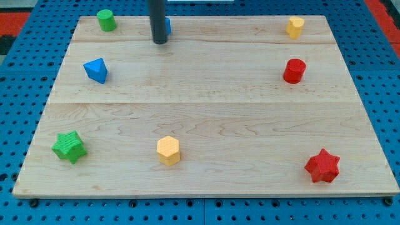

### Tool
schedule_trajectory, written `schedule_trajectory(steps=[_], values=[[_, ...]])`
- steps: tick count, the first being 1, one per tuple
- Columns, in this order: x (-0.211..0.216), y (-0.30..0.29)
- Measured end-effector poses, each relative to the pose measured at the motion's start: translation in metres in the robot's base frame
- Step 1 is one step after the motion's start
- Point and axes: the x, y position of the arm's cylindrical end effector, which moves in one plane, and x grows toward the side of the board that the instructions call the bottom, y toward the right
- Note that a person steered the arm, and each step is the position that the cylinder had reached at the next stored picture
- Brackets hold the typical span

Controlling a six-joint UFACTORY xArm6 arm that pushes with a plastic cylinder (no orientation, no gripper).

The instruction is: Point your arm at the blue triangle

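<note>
Standing near the view's top edge of the worktop [206,125], my tip [160,42], the bare lower end of a dark rod; no fingers fitted, so nothing to spread or pinch. Blue triangle [95,70] down and toward the view's left of my tip, well apart from it, near the worktop's left side. Just beside the rod on its right, touching or nearly so, a blue block [167,25], mostly hidden, shape not clear. Green cylinder [106,20] left of my tip, at the top left corner. Far right: yellow block [295,27] and red cylinder [294,70]. Toward the view's bottom: green star [69,147], yellow hexagonal block [168,150], red star [322,165]. Pale wooden planks for the worktop, resting on a blue pegboard [19,75] dotted with holes.
</note>
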Motion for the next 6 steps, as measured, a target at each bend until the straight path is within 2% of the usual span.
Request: schedule_trajectory(steps=[1,3,5,6], values=[[-0.017,-0.020],[-0.029,0.012],[0.105,0.006],[0.145,-0.050]])
